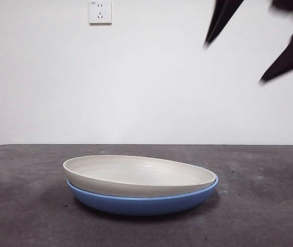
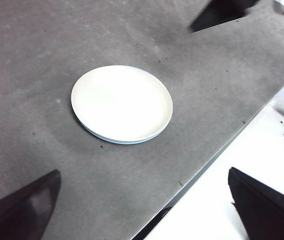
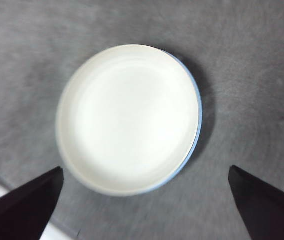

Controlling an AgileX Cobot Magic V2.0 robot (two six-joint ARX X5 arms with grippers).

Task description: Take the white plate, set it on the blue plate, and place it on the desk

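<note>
Resting: white plate (image 1: 138, 176) inside blue plate (image 1: 143, 204) on desk (image 1: 22, 206) | right gripper (image 3: 142, 200) above, jaws spread, empty | left gripper (image 2: 142, 205) jaws spread, empty

White plate (image 1: 138, 176): cream-white, matte, shallow, round, plain rim. It is sitting nested on the blue plate (image 1: 141, 204), slightly tilted, its left rim riding higher in the front view, lower centre of the frame. Blue plate: glossy medium blue, showing only as a thin crescent past the white rim in both wrist views. Both are resting on the bench (image 1: 28, 206), dark grey, mottled, matte.
</note>
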